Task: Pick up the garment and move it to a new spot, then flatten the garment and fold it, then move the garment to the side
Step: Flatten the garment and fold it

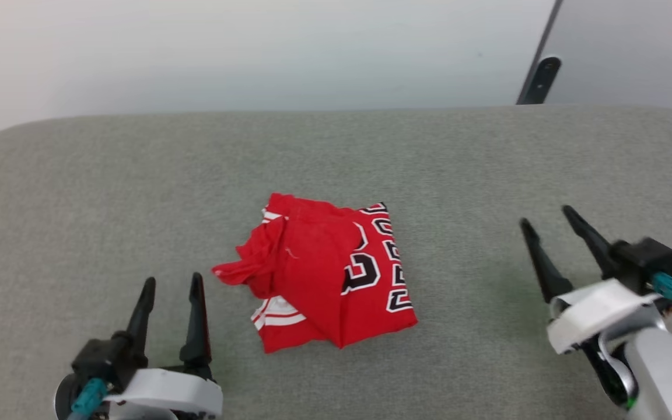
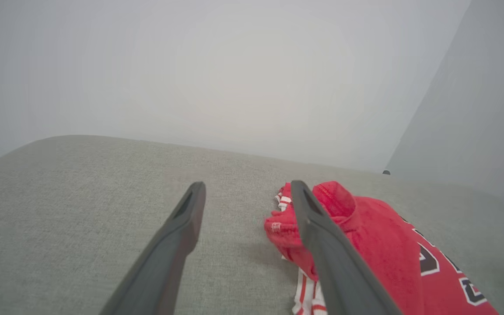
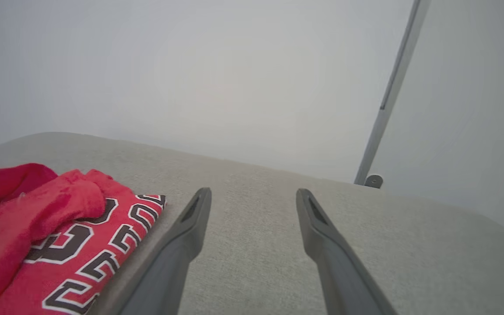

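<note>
The garment (image 1: 324, 274) is a red jersey with black-and-white lettering and striped trim, lying bunched and partly folded in the middle of the grey padded surface (image 1: 79, 186). My left gripper (image 1: 172, 283) stands open at the lower left, a short way to the left of the garment and apart from it. In the left wrist view the garment (image 2: 379, 253) lies to the right of my open left gripper (image 2: 247, 187), partly behind the right finger. My right gripper (image 1: 546, 216) stands open at the right, well away from the cloth. The right wrist view has the garment (image 3: 59, 236) left of the open right gripper (image 3: 253, 192).
The grey padded surface spreads wide on all sides of the garment and ends at a pale wall (image 1: 254, 52) behind. A dark slanted bar (image 1: 540, 76) with a bracket stands at the far right against a grey panel.
</note>
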Robot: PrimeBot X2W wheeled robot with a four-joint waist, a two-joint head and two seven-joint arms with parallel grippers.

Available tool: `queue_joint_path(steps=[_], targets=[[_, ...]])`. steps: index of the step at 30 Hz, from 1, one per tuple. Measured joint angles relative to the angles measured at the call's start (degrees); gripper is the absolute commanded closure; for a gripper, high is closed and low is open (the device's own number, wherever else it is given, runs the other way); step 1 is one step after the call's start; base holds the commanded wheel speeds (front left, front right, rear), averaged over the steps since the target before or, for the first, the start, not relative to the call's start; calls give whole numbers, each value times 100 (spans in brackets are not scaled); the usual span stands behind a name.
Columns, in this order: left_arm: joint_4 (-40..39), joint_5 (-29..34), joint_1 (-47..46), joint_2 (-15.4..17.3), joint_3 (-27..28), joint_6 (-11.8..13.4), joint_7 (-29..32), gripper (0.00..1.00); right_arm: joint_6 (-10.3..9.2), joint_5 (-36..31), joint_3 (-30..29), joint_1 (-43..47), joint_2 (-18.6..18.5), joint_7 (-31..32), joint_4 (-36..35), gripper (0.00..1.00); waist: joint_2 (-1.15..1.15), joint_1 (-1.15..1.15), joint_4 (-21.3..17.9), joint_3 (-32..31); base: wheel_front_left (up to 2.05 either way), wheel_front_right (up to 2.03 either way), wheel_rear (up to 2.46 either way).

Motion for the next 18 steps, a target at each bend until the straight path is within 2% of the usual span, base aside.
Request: queue_joint_path(steps=[6, 18], targets=[[16, 204, 71, -2, 63, -40, 0, 0, 0, -194, -925, 600, 137, -5, -424, 0, 0, 0, -243, -68, 0, 0, 0], [-242, 417, 209, -2, 171, -90, -2, 0, 0, -344, -1949, 1612, 356, -7, -1422, 0, 0, 0, -471, -99, 0, 0, 0]])
